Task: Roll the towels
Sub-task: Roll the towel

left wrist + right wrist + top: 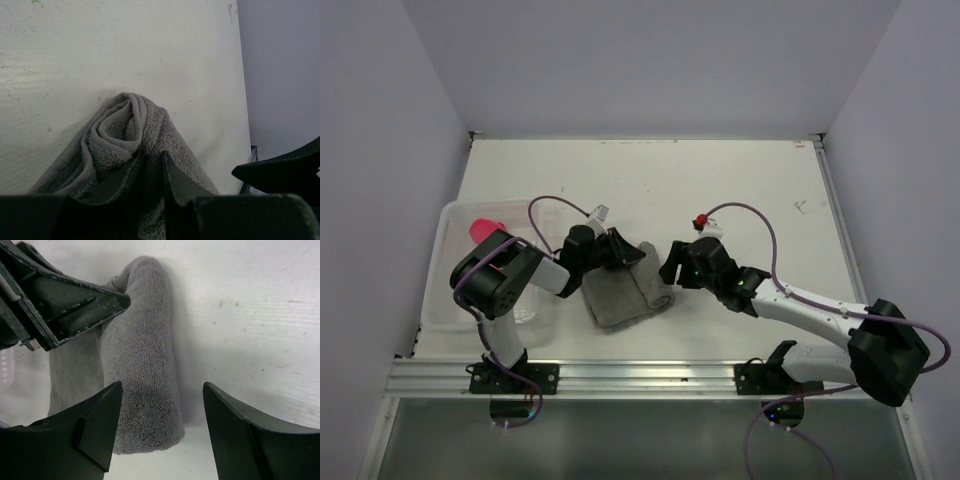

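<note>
The grey-taupe towel [617, 298] lies mid-table, its right part rolled into a tube [652, 282]. My left gripper [628, 254] is shut on the far end of that roll; in the left wrist view its fingers [153, 154] pinch a fold of the towel [125, 127]. My right gripper [671, 270] is open just right of the roll; in the right wrist view its fingertips [163, 385] straddle the roll's near end [145, 365] without touching it. The pink-red towel [485, 228] sits in the white basket [444, 262] at the left.
The basket stands close to the left arm's base. The left gripper's body [60, 300] shows at the top left of the right wrist view. White walls enclose the table on three sides, and a metal rail [640, 375] runs along its near edge.
</note>
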Robot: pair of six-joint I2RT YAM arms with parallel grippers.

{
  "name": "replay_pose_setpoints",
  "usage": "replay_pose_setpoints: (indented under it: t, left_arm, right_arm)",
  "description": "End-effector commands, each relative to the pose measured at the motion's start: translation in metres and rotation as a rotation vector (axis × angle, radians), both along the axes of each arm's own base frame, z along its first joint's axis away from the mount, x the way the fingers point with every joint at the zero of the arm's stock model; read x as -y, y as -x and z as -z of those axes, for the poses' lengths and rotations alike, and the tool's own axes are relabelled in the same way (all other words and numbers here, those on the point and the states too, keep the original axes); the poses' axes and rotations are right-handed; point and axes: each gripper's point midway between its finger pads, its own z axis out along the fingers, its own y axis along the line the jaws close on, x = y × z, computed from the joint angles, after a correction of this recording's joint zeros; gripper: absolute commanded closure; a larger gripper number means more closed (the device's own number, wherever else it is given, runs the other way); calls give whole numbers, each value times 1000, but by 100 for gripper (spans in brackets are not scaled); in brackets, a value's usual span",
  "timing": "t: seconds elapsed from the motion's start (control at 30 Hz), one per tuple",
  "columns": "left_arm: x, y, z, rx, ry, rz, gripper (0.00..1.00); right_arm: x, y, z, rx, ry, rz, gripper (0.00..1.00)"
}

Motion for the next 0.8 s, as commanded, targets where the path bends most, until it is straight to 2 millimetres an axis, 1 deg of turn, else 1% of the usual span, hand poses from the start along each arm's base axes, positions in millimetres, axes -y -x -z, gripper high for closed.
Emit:
replay_pose_setpoints:
  t: [0.0, 0.03, 0.13, 0.17, 0.23, 0.27, 0.4, 0.43, 0.53, 0.57, 0.6, 0.67, 0.77]
  left_arm:
    - [-49, 49, 96, -278, -277, -48, 75]
    - [-49, 49, 95, -278, -278, -49, 75]
    - [-50, 49, 95, -277, -282, -52, 75]
    - [-50, 49, 95, -276, -283, -51, 75]
    - [-50, 49, 94, -274, -282, -51, 75]
    - [-50, 49, 93, -273, -281, -51, 75]
    - [-51, 48, 91, -269, -282, -56, 75]
    - [-51, 47, 91, -267, -283, -55, 75]
    - [-52, 44, 87, -257, -293, -64, 75]
    - [-52, 41, 85, -248, -299, -67, 75]
    - [-52, 38, 81, -237, -297, -70, 75]
    - [-53, 29, 75, -225, -303, -78, 75]
    - [-60, 8, 60, -198, -314, -107, 74]
  right_arm:
    - [-37, 13, 2, -99, -222, -102, 31]
    - [-38, 14, 10, -120, -227, -103, 31]
    - [-43, 20, 20, -149, -266, -120, 30]
    - [-43, 22, 29, -169, -254, -121, 30]
    - [-43, 25, 34, -184, -254, -131, 30]
    - [-42, 28, 42, -197, -245, -135, 29]
    - [-42, 33, 50, -213, -246, -153, 33]
    - [-42, 34, 51, -212, -250, -156, 39]
    - [-43, 37, 53, -216, -257, -176, 51]
    - [-43, 38, 54, -213, -255, -183, 59]
    - [-43, 38, 55, -211, -252, -187, 64]
    - [-42, 39, 56, -197, -235, -204, 73]
    - [-37, 39, 59, -174, -187, -222, 81]
